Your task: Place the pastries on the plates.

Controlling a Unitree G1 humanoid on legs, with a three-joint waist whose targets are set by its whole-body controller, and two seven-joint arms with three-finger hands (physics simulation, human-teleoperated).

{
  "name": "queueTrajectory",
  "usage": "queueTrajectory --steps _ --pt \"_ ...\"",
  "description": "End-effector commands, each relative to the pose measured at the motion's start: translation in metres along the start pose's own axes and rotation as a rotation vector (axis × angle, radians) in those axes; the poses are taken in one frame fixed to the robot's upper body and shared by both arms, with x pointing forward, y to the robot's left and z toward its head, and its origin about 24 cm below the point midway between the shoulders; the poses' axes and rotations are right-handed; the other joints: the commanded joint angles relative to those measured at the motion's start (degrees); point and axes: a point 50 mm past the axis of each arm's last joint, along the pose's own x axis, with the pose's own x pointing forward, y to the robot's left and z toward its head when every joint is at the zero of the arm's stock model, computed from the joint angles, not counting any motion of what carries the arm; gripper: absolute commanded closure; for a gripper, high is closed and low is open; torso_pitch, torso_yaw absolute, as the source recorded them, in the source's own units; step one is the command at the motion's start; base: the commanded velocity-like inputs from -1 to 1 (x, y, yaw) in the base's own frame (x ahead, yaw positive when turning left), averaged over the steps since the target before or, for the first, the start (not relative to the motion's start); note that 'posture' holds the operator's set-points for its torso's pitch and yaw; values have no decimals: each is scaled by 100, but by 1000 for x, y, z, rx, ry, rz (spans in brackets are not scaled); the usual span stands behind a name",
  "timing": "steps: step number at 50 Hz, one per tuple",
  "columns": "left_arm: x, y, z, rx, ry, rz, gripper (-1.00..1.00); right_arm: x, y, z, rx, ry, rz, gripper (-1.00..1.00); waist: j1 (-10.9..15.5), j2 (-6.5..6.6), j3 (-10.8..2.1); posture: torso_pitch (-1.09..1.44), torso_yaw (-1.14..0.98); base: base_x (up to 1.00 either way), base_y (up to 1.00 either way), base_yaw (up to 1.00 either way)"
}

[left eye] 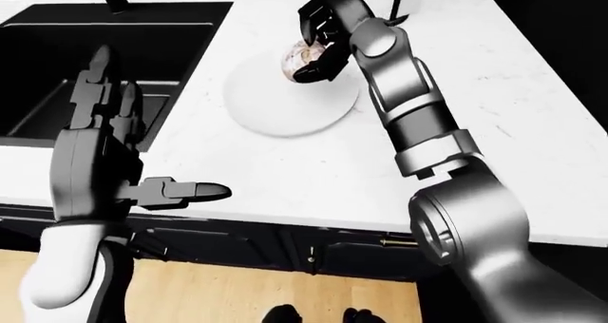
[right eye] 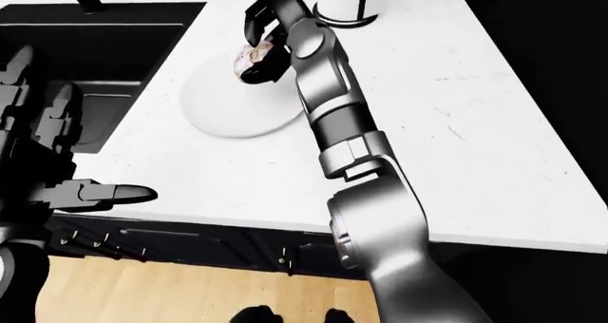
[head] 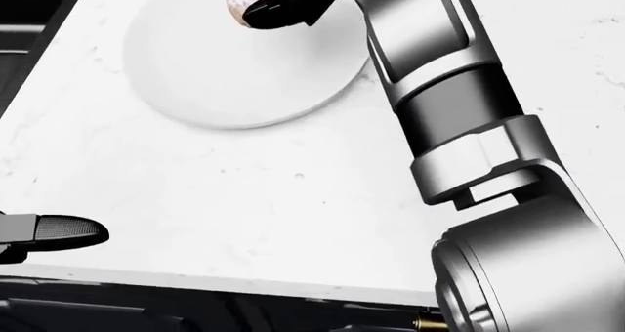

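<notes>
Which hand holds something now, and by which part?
The right hand holds the pastry, fingers round its sides, over the plate. The left hand holds nothing.

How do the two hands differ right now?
The right hand is closed round a pastry above the white plate; the left hand holds nothing, fingers spread. The right reaches out over the counter; the left hangs at the counter's near edge, beside the sink. Both have dark fingers.

Silver-grey jointed arms [left eye: 408, 102] with black three-fingered hands [left eye: 323, 34].
</notes>
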Motion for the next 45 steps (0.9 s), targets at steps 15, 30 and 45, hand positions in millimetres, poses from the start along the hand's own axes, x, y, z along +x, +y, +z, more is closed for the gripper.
queueTrajectory --steps 15,30,45 --pt "-2 2 11 26 -71 18 -100 -4 -11 19 -38 -70 -38 44 192 52 -218 31 26 0 0 0" --pt "-1 3 11 28 -67 25 -100 -5 -11 22 -45 -74 -25 -100 246 61 -233 31 26 0 0 0" --pt "-2 3 10 33 -62 25 -100 -23 -51 51 11 -126 -145 -100 287 47 -204 31 26 0 0 0"
